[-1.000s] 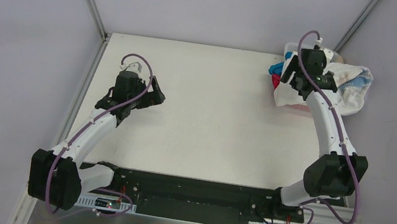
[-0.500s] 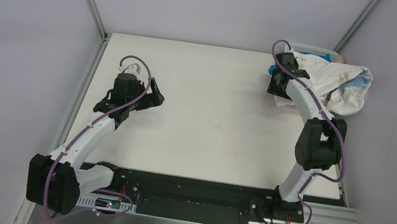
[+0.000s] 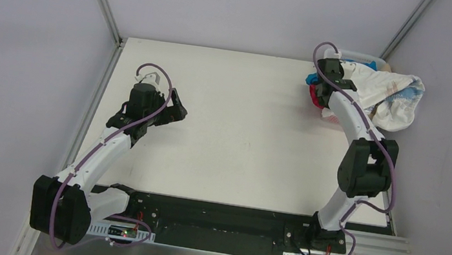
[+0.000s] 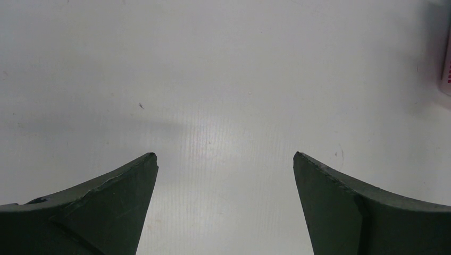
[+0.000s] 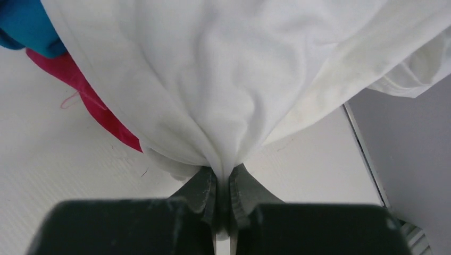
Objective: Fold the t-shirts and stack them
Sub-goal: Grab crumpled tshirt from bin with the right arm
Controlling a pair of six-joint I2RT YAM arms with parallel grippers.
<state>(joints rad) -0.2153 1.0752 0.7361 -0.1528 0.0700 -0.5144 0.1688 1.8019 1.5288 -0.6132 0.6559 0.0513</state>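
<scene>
A heap of t-shirts lies at the table's far right corner: a white printed one (image 3: 396, 99) on top, a bright blue one (image 3: 312, 79) and a magenta one (image 3: 313, 98) showing at its left side. My right gripper (image 3: 325, 107) is at the heap's near left edge. In the right wrist view it (image 5: 222, 172) is shut on a bunched fold of the white t-shirt (image 5: 223, 79), with the blue (image 5: 24, 26) and magenta (image 5: 90, 101) cloth to the left. My left gripper (image 3: 176, 112) hangs open over bare table (image 4: 225, 156), holding nothing.
A white basket rim (image 3: 359, 54) shows behind the heap, against the back wall. The table's right edge (image 5: 361, 143) runs close beside the right gripper. Metal frame posts stand at both back corners.
My right arm swung from over the heap down to its near left edge, and its gripper went from open to shut on the white t-shirt. The left arm stayed still.
</scene>
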